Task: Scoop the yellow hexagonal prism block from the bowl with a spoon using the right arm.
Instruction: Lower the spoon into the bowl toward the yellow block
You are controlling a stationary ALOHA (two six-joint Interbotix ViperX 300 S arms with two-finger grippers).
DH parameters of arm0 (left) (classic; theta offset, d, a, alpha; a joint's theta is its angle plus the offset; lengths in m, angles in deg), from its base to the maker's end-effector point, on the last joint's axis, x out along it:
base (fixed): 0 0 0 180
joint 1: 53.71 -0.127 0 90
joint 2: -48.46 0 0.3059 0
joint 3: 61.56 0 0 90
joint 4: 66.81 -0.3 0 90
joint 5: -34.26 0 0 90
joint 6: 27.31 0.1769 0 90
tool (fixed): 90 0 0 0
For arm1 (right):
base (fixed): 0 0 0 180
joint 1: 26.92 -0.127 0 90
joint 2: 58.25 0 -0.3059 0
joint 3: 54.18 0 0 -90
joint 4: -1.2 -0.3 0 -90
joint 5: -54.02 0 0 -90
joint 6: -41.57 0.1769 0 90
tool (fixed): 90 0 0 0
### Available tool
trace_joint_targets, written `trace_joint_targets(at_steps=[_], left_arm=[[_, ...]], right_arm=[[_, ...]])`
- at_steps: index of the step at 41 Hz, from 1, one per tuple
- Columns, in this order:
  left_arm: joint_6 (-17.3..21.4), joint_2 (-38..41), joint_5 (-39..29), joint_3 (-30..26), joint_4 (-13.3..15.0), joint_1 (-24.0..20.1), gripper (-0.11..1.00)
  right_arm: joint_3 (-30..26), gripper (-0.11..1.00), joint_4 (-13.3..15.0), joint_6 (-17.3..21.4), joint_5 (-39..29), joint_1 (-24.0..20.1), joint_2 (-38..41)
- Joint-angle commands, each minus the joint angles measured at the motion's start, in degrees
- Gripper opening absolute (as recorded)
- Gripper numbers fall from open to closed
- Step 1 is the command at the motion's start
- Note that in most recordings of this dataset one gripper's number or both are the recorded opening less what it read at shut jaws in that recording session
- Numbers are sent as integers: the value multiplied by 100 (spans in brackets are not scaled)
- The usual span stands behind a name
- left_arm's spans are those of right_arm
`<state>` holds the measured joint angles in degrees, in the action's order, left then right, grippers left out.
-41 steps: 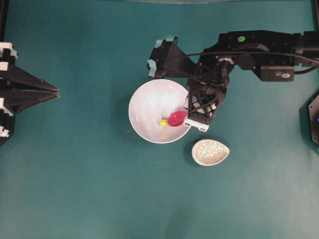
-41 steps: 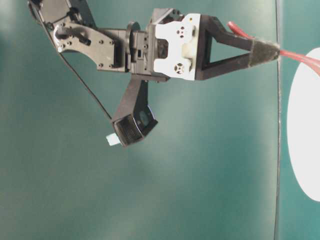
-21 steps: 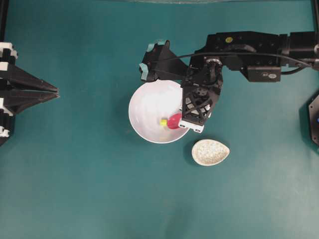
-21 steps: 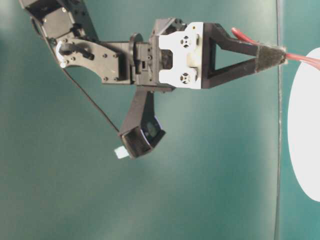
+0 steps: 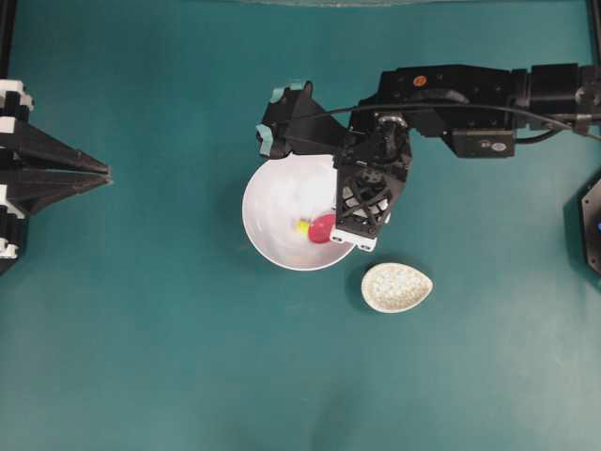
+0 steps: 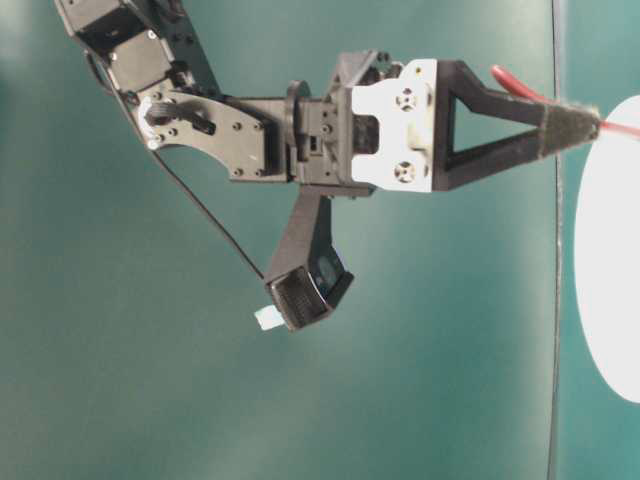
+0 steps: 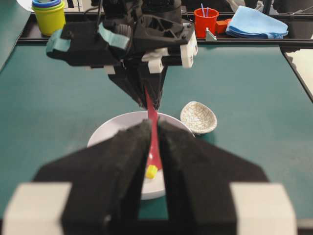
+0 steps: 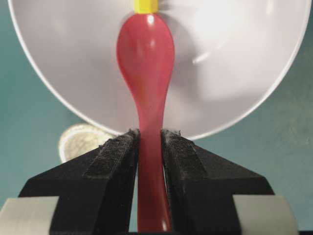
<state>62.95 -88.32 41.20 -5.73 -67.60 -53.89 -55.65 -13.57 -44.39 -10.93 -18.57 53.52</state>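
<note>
Right gripper [image 8: 149,147]: its two black pads are squeezed tight on the handle of the spoon [image 8: 145,58]. It hangs over the near-right side of the bowl [image 5: 272,202], as the overhead view shows it.
Left gripper [image 7: 152,147]: it sits far off at the left edge of the worktop [image 5: 169,357]. Its two pads stand close with a thin gap, and nothing is between them. It is not helping.
Yellow block [image 5: 302,225]: it lies inside the bowl, down on the white floor, right at the tip of the spoon. It looks like they touch, or nearly.
Step now: I think this is the scooping part. The spoon is in the bowl and has come up to the block, but the block is not in the scoop yet.
Next move: the spoon tip should slide low under the block and then tip up. The block is tiny and the bowl is smooth, so it may just skid away if pushed too fast.
Spoon's way: its long line runs from the gripper straight out to the block. The scoop end points at the middle of the bowl and slopes down. The handle end points back up into the gripper.
Spoon rest [image 5: 396,287]: the small speckled dish sits just beside the bowl, apart from it, with nothing in it.
</note>
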Motion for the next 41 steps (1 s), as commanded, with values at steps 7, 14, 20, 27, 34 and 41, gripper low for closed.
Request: trace_joint_targets(at_steps=[7, 14, 20, 27, 34, 41], left_arm=[[0, 35, 62, -149, -18, 0, 14], [0, 35, 62, -158, -18, 0, 14], [0, 35, 62, -149, -18, 0, 14], [-9, 18, 62, -149, -18, 0, 14], [-9, 18, 62, -158, -18, 0, 14], [-18, 9, 62, -158, -18, 0, 14]], right_arm=[[-158, 24, -26, -62, 290, -18, -70], [-149, 24, -9, -70, 527, -18, -70], [-123, 24, 0, -70, 712, -18, -70], [-62, 24, 18, -79, 984, -18, -70], [35, 24, 18, -123, 1301, -18, -70], [176, 24, 18, -132, 1600, -26, -70]])
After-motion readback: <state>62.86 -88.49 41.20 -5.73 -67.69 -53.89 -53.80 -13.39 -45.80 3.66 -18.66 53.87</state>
